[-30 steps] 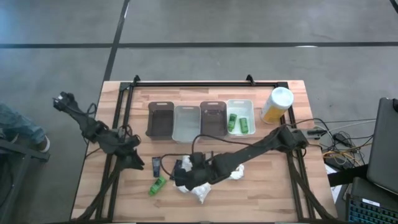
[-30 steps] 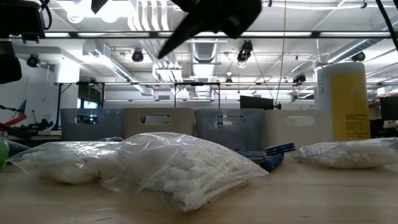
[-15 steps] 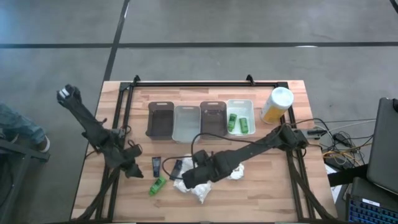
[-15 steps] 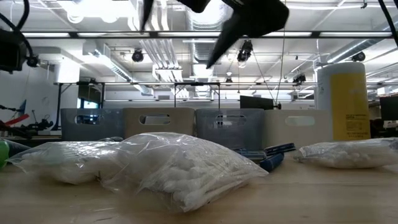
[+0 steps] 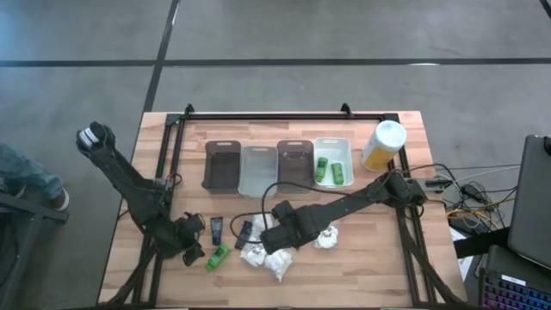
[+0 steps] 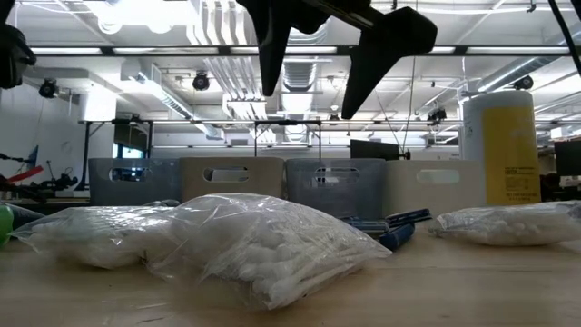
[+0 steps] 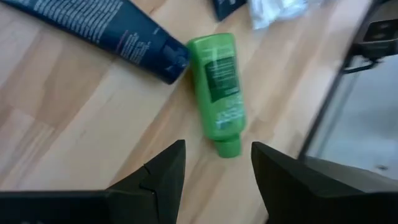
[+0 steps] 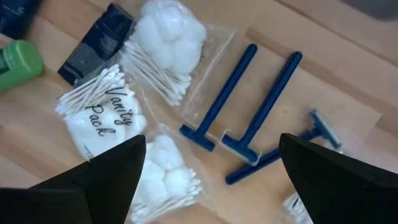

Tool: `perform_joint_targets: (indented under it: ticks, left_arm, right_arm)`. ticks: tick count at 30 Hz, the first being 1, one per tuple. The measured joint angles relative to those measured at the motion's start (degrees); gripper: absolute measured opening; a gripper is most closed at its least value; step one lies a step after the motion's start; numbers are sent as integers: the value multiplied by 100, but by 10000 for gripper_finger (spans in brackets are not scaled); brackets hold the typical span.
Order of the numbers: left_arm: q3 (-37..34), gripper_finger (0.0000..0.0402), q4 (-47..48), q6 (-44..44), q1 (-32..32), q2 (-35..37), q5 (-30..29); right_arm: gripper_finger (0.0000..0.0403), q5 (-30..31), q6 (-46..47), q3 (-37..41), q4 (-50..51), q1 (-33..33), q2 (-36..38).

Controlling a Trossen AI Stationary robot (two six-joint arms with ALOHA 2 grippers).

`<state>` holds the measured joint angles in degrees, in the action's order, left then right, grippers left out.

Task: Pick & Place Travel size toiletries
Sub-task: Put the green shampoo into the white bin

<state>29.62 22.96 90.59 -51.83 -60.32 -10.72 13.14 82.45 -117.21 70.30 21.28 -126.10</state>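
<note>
Four bins sit in a row at upper centre of the high view. The rightmost white bin has two green bottles in it; the other three look empty from above.

Left gripper is down at lower left of the high view, arm stretched diagonally from the left edge of the surface. Its jaws are spread apart with nothing in them, hanging just over a loose green bottle that lies flat on the wood, cap end toward the jaws in the left wrist view. A black tube lies right by the bottle's other end, close enough that I can't tell if they touch.

Right gripper is at lower centre, arm running in from the right side. Jaws wide open, holding nothing, hovering above the pile of white packets. The right wrist view shows cotton swab and cotton ball packs in clear plastic, one printed "Vanity Pack", plus two blue razors side by side and a third mostly in view. A small dark packet touches the top packs.

A yellow canister with a white lid stands at upper right. The surface is light wood planks with a black frame. Low view shows an open workshop behind: ceiling ducts, lights, monitors. Grey concrete floor around it.
</note>
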Motion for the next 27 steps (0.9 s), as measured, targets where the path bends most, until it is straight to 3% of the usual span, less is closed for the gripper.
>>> perform_joint_targets:
  ticks: [9,27]
  left_arm:
    - [341,188,-154,-14,-26,-922,70]
    - [615,188,-754,283,-28,-1885,60]
  right_arm:
    - [363,14,-583,0,9,-87,0]
    - [363,-29,-1219,0,29,-183,2]
